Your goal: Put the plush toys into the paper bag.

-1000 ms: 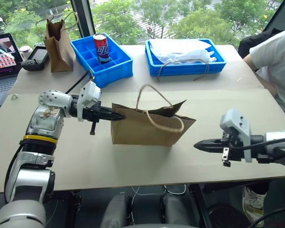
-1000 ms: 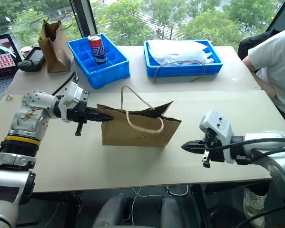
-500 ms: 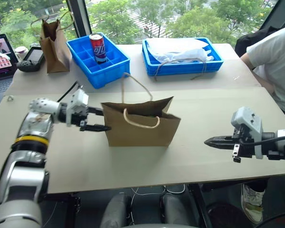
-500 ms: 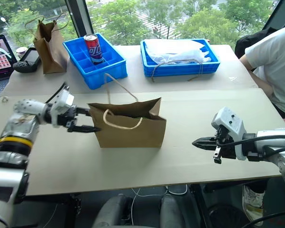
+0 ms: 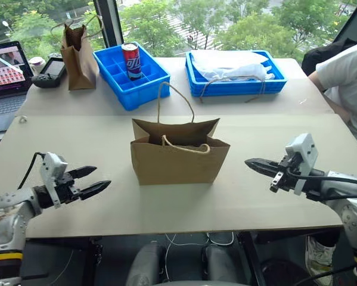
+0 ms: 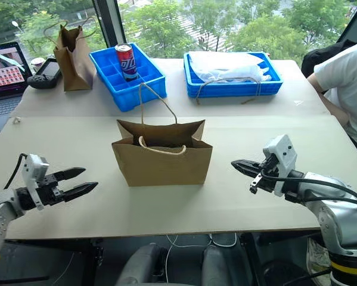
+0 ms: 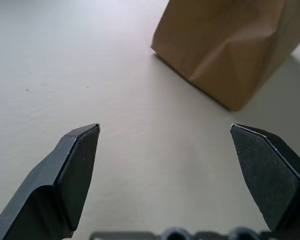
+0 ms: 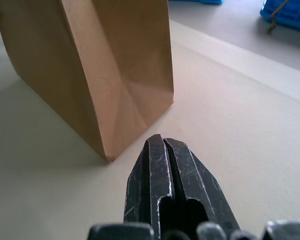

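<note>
Now your left gripper (image 5: 95, 179) gapes wide and empty, the paper bag (image 5: 178, 156) ahead of its jaws; your right gripper (image 5: 250, 162), nearly closed, holds nothing and points at the bag.

We see the paper bag (image 5: 179, 158) standing upright mid-desk (image 5: 106, 128). At its nine o'clock, well apart, hangs the left gripper (image 5: 92, 180); at three o'clock, the right gripper (image 5: 252, 164). At twelve o'clock sit two trays (image 5: 130, 74), a can (image 5: 130, 60) in the left one. At ten o'clock stands a narrower bag (image 5: 78, 49), a laptop (image 5: 5, 71) beyond.
</note>
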You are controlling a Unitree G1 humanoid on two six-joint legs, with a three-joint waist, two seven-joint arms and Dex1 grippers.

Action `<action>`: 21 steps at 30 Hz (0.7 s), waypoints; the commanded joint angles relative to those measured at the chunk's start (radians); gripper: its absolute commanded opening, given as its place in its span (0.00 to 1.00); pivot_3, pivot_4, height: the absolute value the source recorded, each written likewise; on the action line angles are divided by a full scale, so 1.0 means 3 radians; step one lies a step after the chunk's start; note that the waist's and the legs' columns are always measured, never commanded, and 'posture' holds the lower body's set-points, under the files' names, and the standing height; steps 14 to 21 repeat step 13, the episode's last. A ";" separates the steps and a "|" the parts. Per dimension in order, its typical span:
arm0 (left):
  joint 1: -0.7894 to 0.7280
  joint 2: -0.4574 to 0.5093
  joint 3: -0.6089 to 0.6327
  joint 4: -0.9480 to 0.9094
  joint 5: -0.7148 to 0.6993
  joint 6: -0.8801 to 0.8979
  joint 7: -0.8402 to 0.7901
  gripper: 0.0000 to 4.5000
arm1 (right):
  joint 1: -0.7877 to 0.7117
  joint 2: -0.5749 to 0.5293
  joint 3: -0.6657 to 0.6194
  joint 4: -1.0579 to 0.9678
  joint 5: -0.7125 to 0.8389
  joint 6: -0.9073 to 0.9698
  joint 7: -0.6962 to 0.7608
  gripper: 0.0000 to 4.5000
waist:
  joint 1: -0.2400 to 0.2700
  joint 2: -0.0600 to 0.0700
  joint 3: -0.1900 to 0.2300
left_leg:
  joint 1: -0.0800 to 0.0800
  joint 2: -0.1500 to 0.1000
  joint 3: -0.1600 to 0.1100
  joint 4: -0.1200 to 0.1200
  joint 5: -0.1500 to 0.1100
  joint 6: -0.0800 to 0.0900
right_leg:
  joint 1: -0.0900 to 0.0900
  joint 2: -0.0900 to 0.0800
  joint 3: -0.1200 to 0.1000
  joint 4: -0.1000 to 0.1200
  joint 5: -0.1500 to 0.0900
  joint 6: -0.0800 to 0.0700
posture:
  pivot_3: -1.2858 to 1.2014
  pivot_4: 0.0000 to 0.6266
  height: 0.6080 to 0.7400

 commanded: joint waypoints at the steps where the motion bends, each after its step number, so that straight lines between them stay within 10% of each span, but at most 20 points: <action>1: 0.0006 -0.0118 0.0058 -0.0278 0.0009 -0.0181 0.0226 1.00 | 0.0106 0.0029 -0.0085 -0.0028 -0.0146 -0.0319 -0.0059 0.32 | 0.0003 0.0001 0.0000 | 0.0000 -0.0001 0.0001 0.0000 0.0000 0.0000 | 0.0000 0.0000 0.0000 0.0000 0.0000 0.0000 | 0.52 0.24 1.00; 10: -0.0043 -0.0149 -0.0124 -0.0265 0.0128 -0.0278 0.0352 1.00 | 0.0455 0.0181 -0.0180 -0.0156 -0.0211 -0.0516 -0.0232 0.99 | -0.0043 0.0001 -0.0001 | 0.0000 0.0001 0.0004 -0.0001 0.0014 0.0024 | 0.0005 0.0030 -0.0003 0.0002 0.0000 -0.0001 | 0.52 0.24 1.00; 21: -0.0069 -0.0124 -0.0246 -0.0160 0.0284 -0.0450 0.0318 1.00 | 0.0456 0.0201 -0.0200 -0.0185 -0.0176 -0.0482 -0.0305 1.00 | -0.0046 0.0002 -0.0001 | 0.0001 0.0001 0.0005 0.0000 0.0016 0.0028 | 0.0006 0.0030 -0.0003 0.0002 0.0000 -0.0001 | 0.52 0.24 1.00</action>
